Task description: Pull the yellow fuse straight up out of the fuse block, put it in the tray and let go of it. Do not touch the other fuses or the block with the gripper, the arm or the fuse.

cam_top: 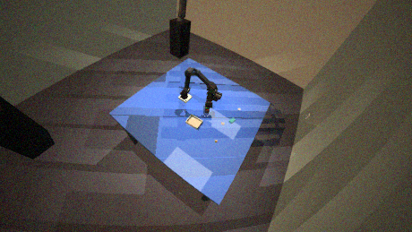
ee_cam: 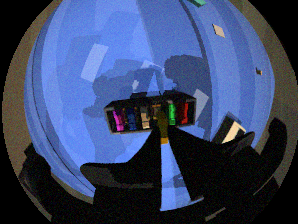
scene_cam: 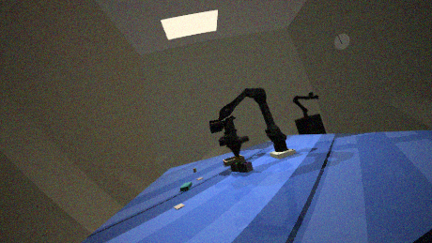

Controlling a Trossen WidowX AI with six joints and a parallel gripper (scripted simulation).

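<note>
The dark fuse block (ee_cam: pixel 121 119) (scene_cam: pixel 245 166) stands on the blue table and holds a row of coloured fuses: magenta, blue, green and red among them. My gripper (ee_cam: pixel 162 129) (cam_top: pixel 208 109) (scene_cam: pixel 237 153) hangs directly over the block and is shut on the yellow fuse (ee_cam: pixel 161 121), which shows at the line of the row between the beige and green fuses. I cannot tell whether the fuse is clear of its slot. The shallow tray (cam_top: pixel 193 122) (scene_cam: pixel 230 160) (ee_cam: pixel 230 131) lies flat close beside the block.
A green piece (cam_top: pixel 232 120) (scene_cam: pixel 186 187) and a few small pale bits (scene_cam: pixel 178 205) lie scattered on the table. The arm's base plate (cam_top: pixel 184 98) (scene_cam: pixel 283 153) is behind the block. A black pedestal (cam_top: pixel 180 37) with a second arm stands off the table.
</note>
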